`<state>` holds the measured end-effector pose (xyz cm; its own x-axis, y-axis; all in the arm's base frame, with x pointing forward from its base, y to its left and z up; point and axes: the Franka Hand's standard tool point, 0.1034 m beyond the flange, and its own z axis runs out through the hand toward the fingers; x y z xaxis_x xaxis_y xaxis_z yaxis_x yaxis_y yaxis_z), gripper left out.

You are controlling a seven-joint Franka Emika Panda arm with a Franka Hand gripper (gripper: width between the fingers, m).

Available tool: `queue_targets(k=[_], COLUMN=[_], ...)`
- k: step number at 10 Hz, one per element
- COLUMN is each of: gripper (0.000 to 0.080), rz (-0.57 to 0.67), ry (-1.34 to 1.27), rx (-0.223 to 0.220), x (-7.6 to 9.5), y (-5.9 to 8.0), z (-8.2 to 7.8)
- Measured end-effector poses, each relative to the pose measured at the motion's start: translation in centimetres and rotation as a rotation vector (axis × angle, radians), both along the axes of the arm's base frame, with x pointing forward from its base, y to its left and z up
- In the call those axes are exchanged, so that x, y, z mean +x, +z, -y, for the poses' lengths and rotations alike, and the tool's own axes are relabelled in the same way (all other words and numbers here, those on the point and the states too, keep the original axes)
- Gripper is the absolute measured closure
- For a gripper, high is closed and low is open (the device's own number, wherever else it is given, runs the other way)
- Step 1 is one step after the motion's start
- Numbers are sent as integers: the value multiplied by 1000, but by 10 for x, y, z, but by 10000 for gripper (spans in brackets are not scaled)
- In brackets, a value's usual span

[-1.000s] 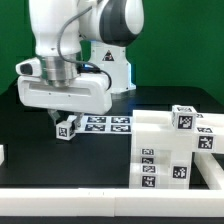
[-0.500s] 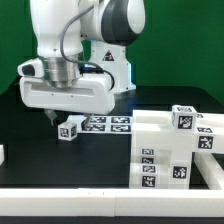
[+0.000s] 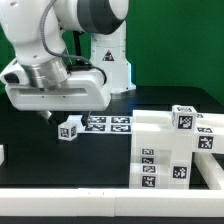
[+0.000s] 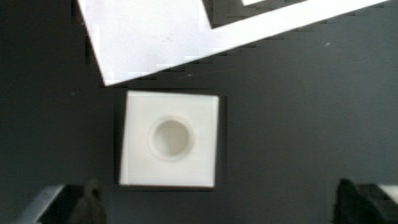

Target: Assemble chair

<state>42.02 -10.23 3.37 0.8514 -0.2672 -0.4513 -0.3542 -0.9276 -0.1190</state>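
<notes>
A small white chair piece [image 3: 68, 128] with a black-and-white tag stands alone on the black table, just beside the marker board [image 3: 108, 123]. My gripper [image 3: 54, 118] hangs a little above it, toward the exterior view's left, open and holding nothing. In the wrist view the same piece [image 4: 173, 140] shows a flat white face with an oval hole, lying free between and ahead of the two dark fingertips [image 4: 68, 205]; the gripper [image 4: 217, 208] stands wide open. More tagged chair pieces [image 3: 165, 152], long bars and blocks, stand grouped at the exterior view's right.
The marker board's corner [image 4: 169, 35] lies close to the small piece. A white object [image 3: 3, 153] shows at the exterior view's left edge. A white rim [image 3: 90, 205] borders the table's front. The robot base [image 3: 110, 60] stands behind.
The jaws have opened and let go of the small tagged piece, which now rests on the table. The hand has lifted and turned a little.
</notes>
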Motion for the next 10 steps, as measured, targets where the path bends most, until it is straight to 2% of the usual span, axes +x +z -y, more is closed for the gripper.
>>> queue_targets(k=[2,4,5,6,7,10], gripper=[151,151,151,151,151,151], rz=[-136,-286,-315,-371,-400,-455], ry=[10,-14,-10,-27,-56,-75], rx=[67,131,138,154,142,152], x=[-4,0,6,3,-4,-22], y=[-1,-8,-14,-16,-25,-30], z=[-1,7,11,12,13,6])
